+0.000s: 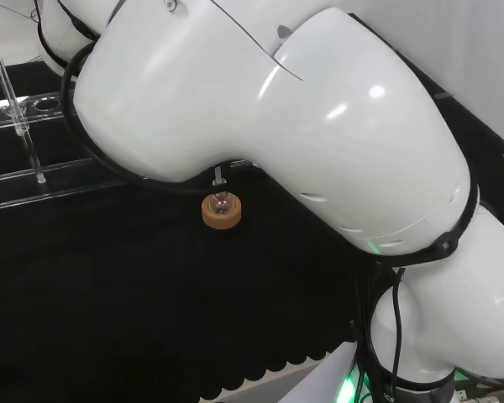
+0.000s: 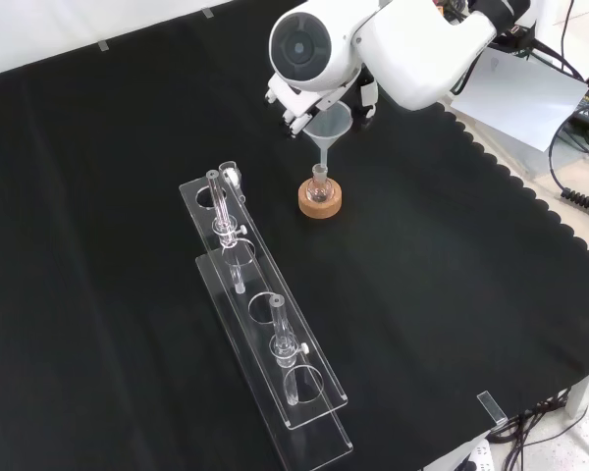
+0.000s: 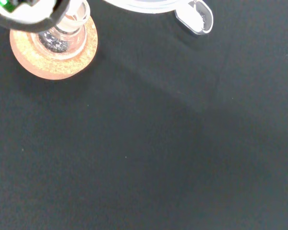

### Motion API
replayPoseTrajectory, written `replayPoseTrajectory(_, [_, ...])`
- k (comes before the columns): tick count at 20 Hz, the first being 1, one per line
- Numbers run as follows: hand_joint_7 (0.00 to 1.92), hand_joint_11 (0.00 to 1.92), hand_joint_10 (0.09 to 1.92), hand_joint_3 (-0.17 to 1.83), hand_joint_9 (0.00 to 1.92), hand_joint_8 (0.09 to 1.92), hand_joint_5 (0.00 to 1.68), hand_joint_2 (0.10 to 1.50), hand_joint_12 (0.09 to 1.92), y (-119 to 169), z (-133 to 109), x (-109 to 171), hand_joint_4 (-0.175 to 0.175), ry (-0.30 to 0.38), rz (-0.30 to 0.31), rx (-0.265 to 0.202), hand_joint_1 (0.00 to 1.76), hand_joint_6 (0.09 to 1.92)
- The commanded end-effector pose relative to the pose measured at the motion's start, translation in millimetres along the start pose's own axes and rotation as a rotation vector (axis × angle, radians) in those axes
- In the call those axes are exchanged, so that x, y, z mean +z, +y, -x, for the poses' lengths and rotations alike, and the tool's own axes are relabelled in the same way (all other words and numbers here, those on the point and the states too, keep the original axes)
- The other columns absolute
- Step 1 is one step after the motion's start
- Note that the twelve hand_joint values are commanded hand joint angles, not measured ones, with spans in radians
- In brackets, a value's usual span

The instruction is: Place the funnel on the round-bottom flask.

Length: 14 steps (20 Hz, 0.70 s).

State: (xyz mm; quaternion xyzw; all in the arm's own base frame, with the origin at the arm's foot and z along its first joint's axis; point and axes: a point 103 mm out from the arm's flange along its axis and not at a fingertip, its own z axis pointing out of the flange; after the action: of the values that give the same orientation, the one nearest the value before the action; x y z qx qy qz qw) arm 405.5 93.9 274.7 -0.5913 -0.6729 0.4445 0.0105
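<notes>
A small round-bottom flask stands upright on a cork ring near the cloth's far middle in the front view. A clear funnel hangs right above it, its stem reaching down to the flask's neck. The hand sits under the arm's big white link, fingers on either side of the funnel's cone, shut on it. In the head view the flask on its cork ring shows below the arm, with the funnel's stem at its neck. The wrist view shows the cork ring, the flask's neck and the funnel's rim.
One long clear rack with a few glass tubes lies in front of the flask in the front view. In the head view a rack lies at the left. The cloth's scalloped edge runs along the front view's right.
</notes>
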Motion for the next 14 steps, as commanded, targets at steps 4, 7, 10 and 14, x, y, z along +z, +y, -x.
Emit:
replayPoseTrajectory(4, [0.89,0.53,0.48,0.68,1.16,0.63,0.73,0.66,1.26,3.3,-2.3,-0.1,0.036,-0.004,-0.008,0.001,0.88,0.85])
replayPoseTrajectory(7, [0.89,0.53,0.48,0.68,1.16,0.63,0.73,0.66,1.26,1.7,0.2,-3.1,0.036,0.005,-0.009,-0.003,0.88,0.85])
replayPoseTrajectory(10, [0.89,0.53,0.48,0.68,1.16,0.63,0.73,0.66,1.26,3.6,-1.1,-1.5,0.036,0.014,-0.009,-0.006,0.88,0.85])
replayPoseTrajectory(14, [0.89,0.53,0.48,0.68,1.16,0.63,0.73,0.66,1.26,4.5,-1.1,-0.7,0.035,0.017,-0.011,-0.004,0.88,0.85])
